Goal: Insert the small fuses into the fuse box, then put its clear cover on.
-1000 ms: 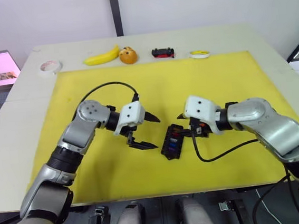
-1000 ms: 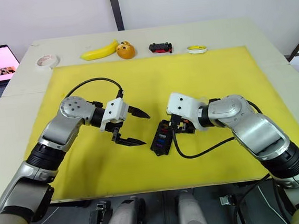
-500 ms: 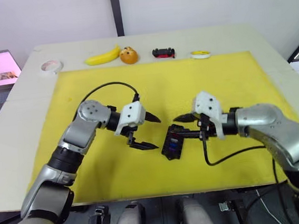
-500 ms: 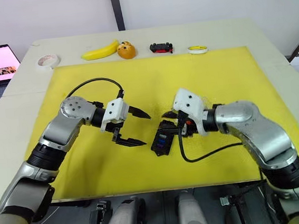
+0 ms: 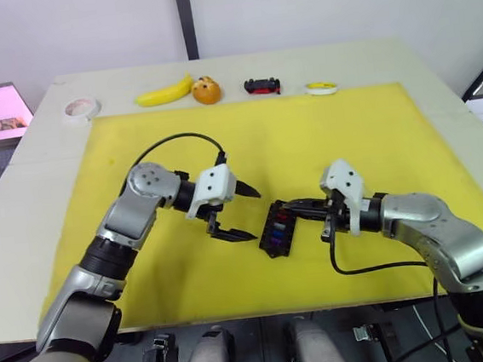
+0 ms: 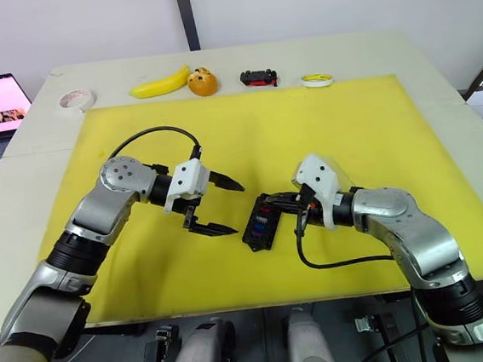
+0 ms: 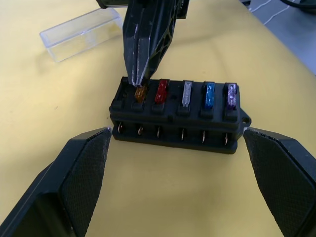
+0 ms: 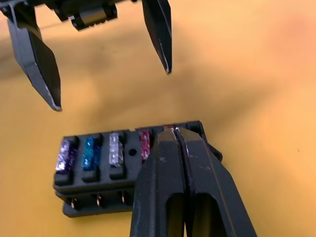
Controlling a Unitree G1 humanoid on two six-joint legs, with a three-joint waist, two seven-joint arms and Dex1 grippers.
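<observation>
On the yellow mat mid-desk, fuse box (image 7: pixel 177 116) sits between tools; right tool (image 7: pixel 140 81) shut, its tips on top of orange-brown fuse (image 7: pixel 140 93) at the second slot from the end. Press straight down, seat flush, then release; left tool (image 5: pixel 238 211) hangs wide open, empty, just beside the box

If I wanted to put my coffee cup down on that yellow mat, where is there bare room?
The yellow mat is bare along its far half, between the row of banana, toy car and the arms. It is crowded mid-mat, where the left gripper and right gripper flank the fuse box.
</observation>
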